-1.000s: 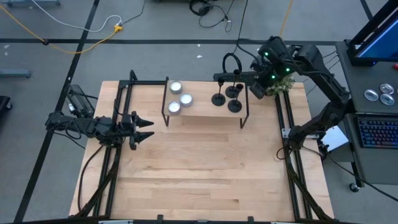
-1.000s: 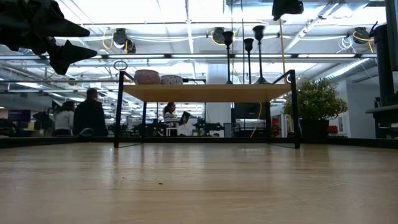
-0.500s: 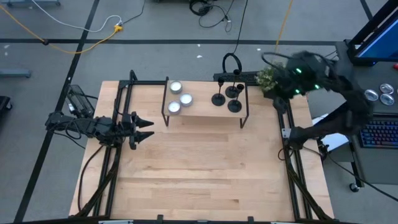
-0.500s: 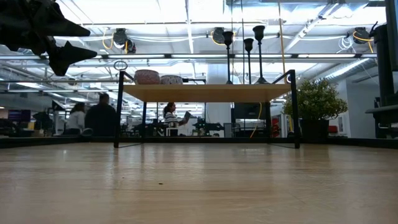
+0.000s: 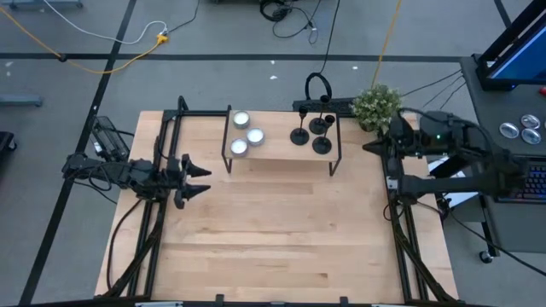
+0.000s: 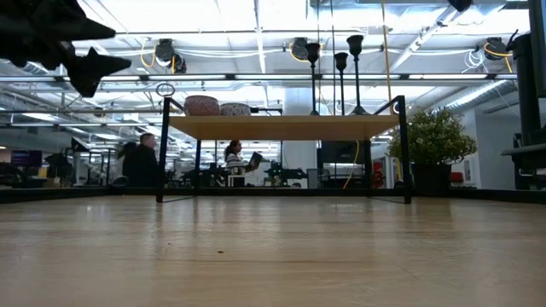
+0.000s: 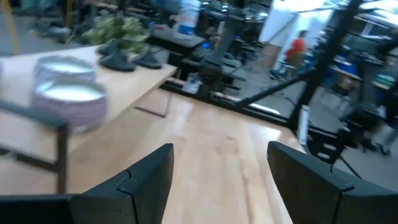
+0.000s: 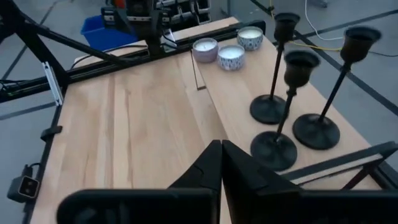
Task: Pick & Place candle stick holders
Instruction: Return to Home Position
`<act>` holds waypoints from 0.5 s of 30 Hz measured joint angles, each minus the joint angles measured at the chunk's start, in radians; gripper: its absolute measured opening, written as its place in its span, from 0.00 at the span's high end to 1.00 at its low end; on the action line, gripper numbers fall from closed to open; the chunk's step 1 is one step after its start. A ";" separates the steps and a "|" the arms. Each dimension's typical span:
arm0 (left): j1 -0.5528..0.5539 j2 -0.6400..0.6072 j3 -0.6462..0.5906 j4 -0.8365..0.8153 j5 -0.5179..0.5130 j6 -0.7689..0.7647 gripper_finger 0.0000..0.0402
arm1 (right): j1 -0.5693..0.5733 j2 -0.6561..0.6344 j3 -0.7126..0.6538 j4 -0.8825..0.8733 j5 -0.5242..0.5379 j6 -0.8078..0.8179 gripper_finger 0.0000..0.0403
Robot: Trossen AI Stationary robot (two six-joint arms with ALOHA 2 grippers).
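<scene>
Three black candle stick holders (image 5: 310,134) stand on their disc bases at the right end of a small raised wooden shelf (image 5: 277,149) at the table's far middle. They also show in the right wrist view (image 8: 292,124) and in the low view (image 6: 341,81). My right gripper (image 5: 374,147) is shut and empty, to the right of the shelf near the table's right rail, pointing toward the holders; its fingers meet in the right wrist view (image 8: 221,158). My left gripper (image 5: 194,176) is open and empty at the table's left, and shows in its wrist view (image 7: 219,168).
Three white-topped candle tins (image 5: 245,134) sit on the shelf's left end. A potted plant (image 5: 376,103) stands at the far right corner, and headphones (image 5: 317,85) lie behind the shelf. Black rails (image 5: 401,213) run along both sides. Bare wood (image 5: 281,230) spreads in front of the shelf.
My right gripper has swung away from above the shelf's right end, past the plant, toward the table's right edge and a little nearer. It has turned and now points back toward the shelf. The holders have stayed in place.
</scene>
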 joint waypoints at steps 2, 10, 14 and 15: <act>0.000 0.000 0.000 0.019 0.032 0.034 0.34 | 0.000 -0.037 -0.054 0.028 -0.002 -0.005 1.00; 0.000 0.000 0.000 0.031 0.050 0.083 0.34 | 0.000 -0.188 -0.274 0.172 -0.003 -0.034 1.00; 0.000 0.000 0.000 0.029 0.051 0.096 0.34 | 0.000 -0.274 -0.387 0.251 -0.003 -0.023 1.00; 0.000 0.000 0.000 0.029 0.051 0.099 0.34 | 0.000 -0.296 -0.415 0.277 -0.004 -0.023 1.00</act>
